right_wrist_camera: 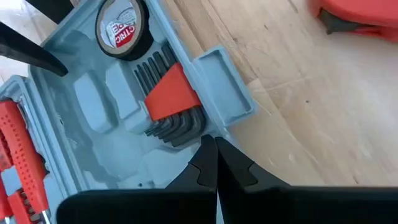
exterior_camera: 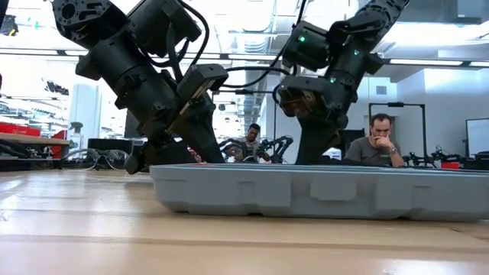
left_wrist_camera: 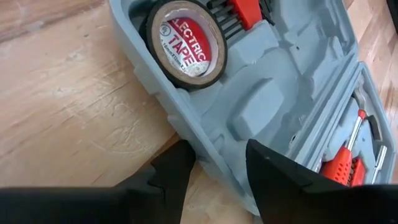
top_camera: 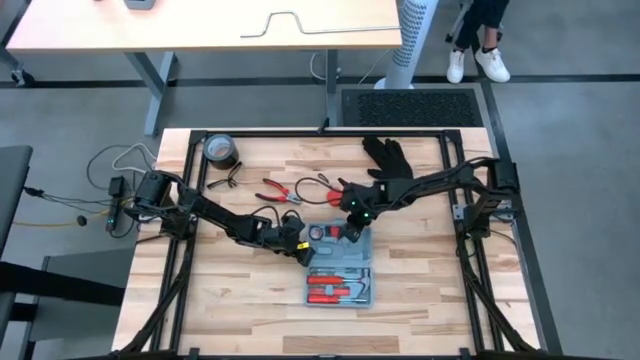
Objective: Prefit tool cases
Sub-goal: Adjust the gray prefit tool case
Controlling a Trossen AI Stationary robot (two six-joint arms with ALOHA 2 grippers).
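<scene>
The wrist views show inside the tool case [left_wrist_camera: 273, 93]: electrical tape roll [left_wrist_camera: 186, 43], red-holder hex keys [right_wrist_camera: 171, 102]. Left gripper [left_wrist_camera: 214, 165] spread over its rim; right gripper [right_wrist_camera: 216, 163] pressed together.

The floor [top_camera: 580, 150] is grey. Beyond the work area stands a long pale wooden desk [top_camera: 200, 30] on grey legs, with a black ribbed mat [top_camera: 410, 105] beside it and a person's white shoes [top_camera: 478, 65] nearby. At table height the room is bright (ceiling lights overhead), and two seated people [exterior_camera: 374, 141] show far behind.
</scene>
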